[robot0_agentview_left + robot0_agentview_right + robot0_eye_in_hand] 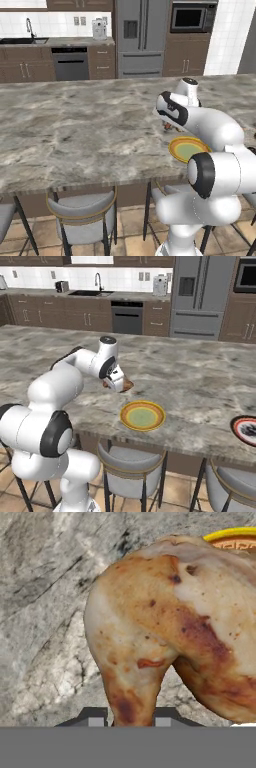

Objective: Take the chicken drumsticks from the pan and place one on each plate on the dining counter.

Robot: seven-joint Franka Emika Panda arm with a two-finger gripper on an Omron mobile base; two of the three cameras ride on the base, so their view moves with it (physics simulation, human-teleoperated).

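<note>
Left base view: one yellow plate (186, 149) on the dining counter (75, 130), partly behind the arm. No writing to read.

Right base view: two plates, yellow one and red-black plate (246, 430) at the right edge. One chicken drumstick (125, 386) just beside the yellow plate.

Hand view: gripper (126, 717) pinching the drumstick over the counter.

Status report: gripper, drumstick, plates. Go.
Gripper shut on drumstick, above the dining counter. Yellow plate close by, bare. Red-rimmed plate off at the frame's edge. Nothing between drumstick and yellow plate.
</note>
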